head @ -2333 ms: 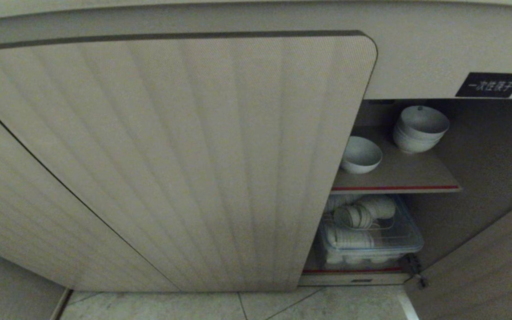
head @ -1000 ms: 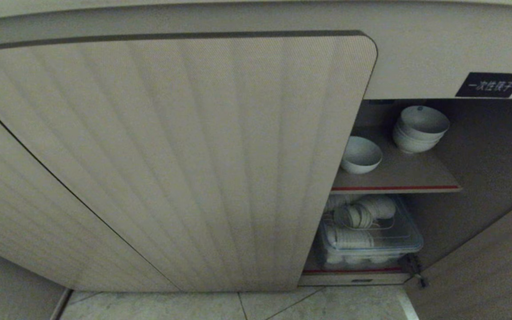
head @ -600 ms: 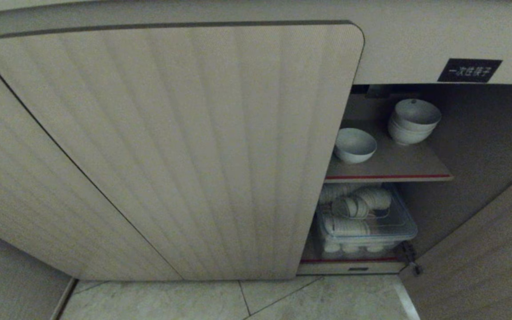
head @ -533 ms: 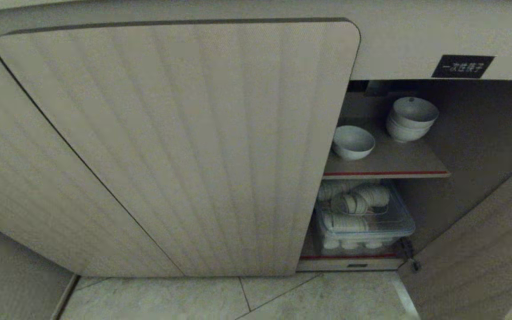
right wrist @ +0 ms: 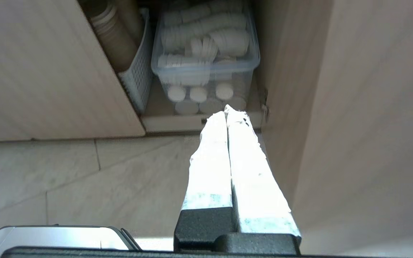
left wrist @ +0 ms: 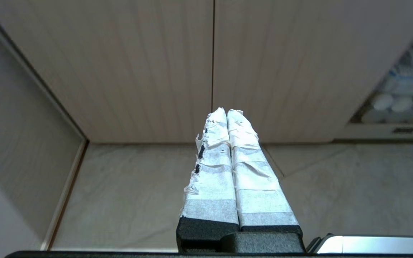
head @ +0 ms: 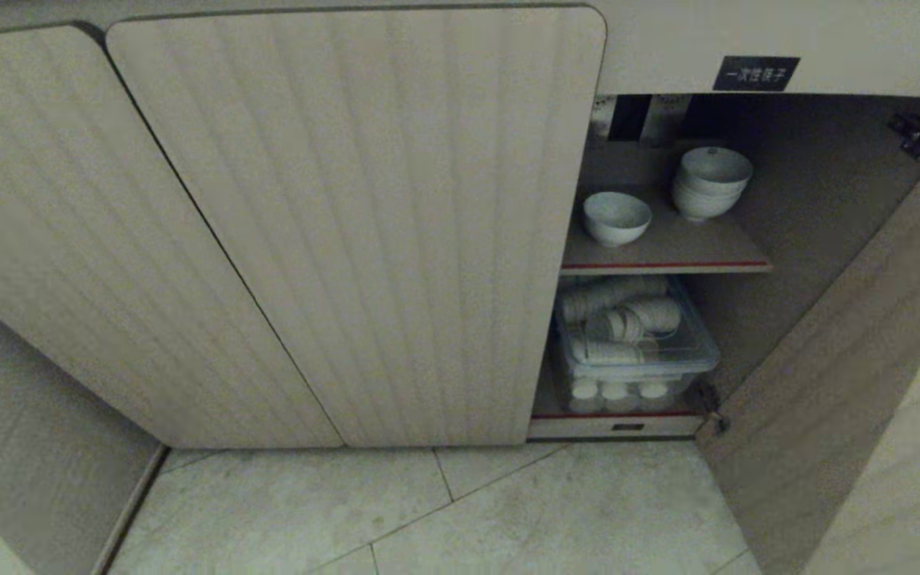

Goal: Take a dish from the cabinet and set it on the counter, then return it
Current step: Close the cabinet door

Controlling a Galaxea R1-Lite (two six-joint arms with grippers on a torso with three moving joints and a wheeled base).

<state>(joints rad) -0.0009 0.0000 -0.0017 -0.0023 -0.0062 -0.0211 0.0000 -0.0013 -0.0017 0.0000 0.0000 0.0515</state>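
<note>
Both grippers, left gripper [left wrist: 227, 111] and right gripper [right wrist: 227, 109], pressed together, empty, low by floor. Dish [head: 616, 217] on cabinet [head: 364, 224] shelf near bowl stack [head: 709, 184]; careless reach risks knocking stack or half-open door [head: 835, 375].

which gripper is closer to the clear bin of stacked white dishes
Right. The right gripper points at the clear bin in the open cabinet; the left gripper faces the closed doors, bin off to one side.

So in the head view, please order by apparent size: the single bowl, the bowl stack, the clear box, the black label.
1. Clear box
2. Bowl stack
3. Single bowl, close to the stack and standing nearer the camera, so this order is unsure
4. Black label
</note>
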